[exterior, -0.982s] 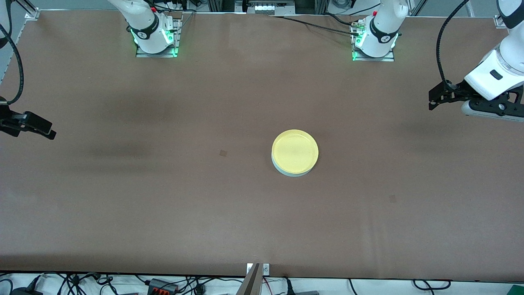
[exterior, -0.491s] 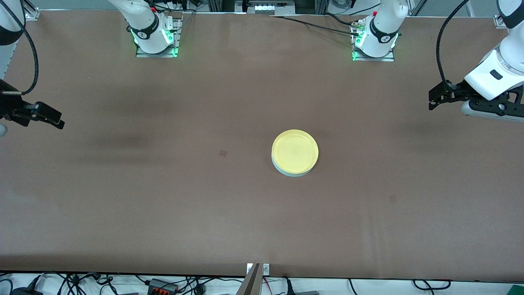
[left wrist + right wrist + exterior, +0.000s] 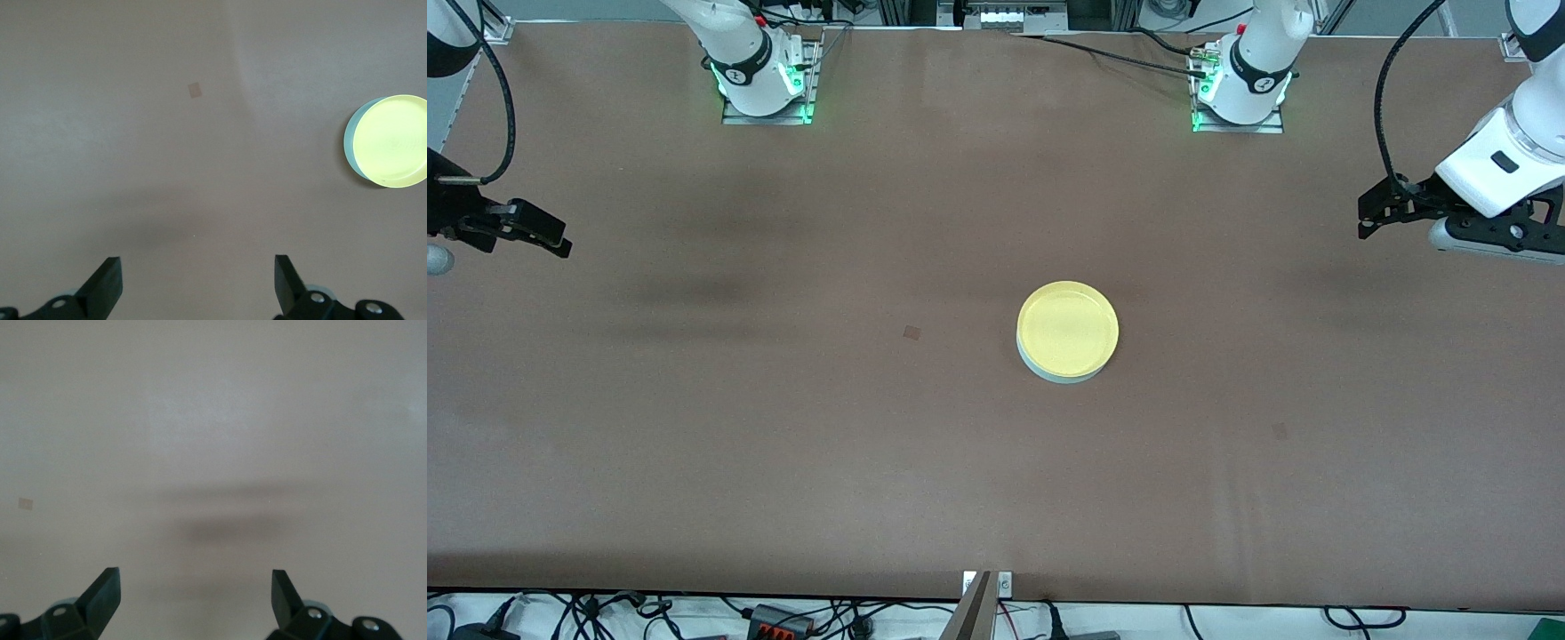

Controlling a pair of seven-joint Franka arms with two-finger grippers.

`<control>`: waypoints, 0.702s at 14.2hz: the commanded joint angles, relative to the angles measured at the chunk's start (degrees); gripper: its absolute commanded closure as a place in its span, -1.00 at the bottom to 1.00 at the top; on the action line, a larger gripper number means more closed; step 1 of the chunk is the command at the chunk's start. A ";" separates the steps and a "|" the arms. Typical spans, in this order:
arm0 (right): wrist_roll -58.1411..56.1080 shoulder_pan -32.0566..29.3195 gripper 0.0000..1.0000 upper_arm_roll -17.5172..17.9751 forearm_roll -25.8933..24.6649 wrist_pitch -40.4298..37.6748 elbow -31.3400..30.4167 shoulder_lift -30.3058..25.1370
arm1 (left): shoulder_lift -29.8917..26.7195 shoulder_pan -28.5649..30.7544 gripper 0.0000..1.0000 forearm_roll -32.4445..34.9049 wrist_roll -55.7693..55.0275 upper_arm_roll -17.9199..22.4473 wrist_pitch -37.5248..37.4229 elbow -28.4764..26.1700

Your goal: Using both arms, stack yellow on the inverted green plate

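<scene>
The yellow plate (image 3: 1067,329) lies on top of the pale green plate (image 3: 1060,374) near the middle of the table; only the green plate's edge shows beneath it. Both also show in the left wrist view, the yellow plate (image 3: 392,139) on the green plate (image 3: 349,144). My left gripper (image 3: 1368,213) is open and empty, up over the left arm's end of the table; in its own view (image 3: 198,285) only bare table lies between its fingers. My right gripper (image 3: 551,238) is open and empty over the right arm's end of the table (image 3: 195,595).
The brown table (image 3: 783,427) is bare around the plates. A small dark square mark (image 3: 911,332) lies beside the stack toward the right arm's end. The arm bases (image 3: 765,80) stand along the table's edge farthest from the front camera. Cables (image 3: 783,618) hang along the near edge.
My right gripper has drifted up the front view and a little toward the table's middle. The left arm and the plates have not moved.
</scene>
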 commanded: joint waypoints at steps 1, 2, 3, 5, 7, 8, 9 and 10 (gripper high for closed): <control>-0.68 -0.70 -1.00 0.98 -1.05 -0.47 -1.39 -1.69 | -0.04 0.59 -1.00 -1.39 -0.54 -0.46 -1.19 1.16; -0.68 -0.70 -1.00 0.98 -1.05 -0.64 -1.39 -1.69 | -0.04 0.59 -1.00 -1.39 -1.24 -0.46 -1.19 1.16; -0.68 -0.70 -1.00 0.98 -1.05 -0.73 -1.39 -1.69 | -0.04 0.59 -1.00 -1.39 -1.51 -0.46 -1.19 1.16; -0.77 -0.35 -1.00 0.98 -1.22 -0.73 -1.48 -1.69 | -0.04 0.59 -1.00 -1.39 -1.34 -0.46 -1.19 1.16; -0.77 -0.44 -1.00 0.98 -1.31 -0.21 -1.39 -1.60 | -0.04 0.59 -1.00 -1.39 -1.34 -0.46 -1.19 1.16; -0.68 -0.26 -1.00 0.98 -2.09 -0.03 -1.39 -1.43 | -0.04 0.59 -1.00 -1.39 -1.34 -0.46 -1.19 1.16; -0.68 0.35 -1.00 1.06 -3.06 -0.03 -1.39 -1.25 | -0.04 0.59 -1.00 -1.39 -1.34 -0.46 -1.19 1.16; -0.68 0.70 -1.00 0.98 -3.42 0.06 -1.39 -1.16 | -0.04 0.59 -1.00 -1.39 -1.34 -0.46 -1.19 1.16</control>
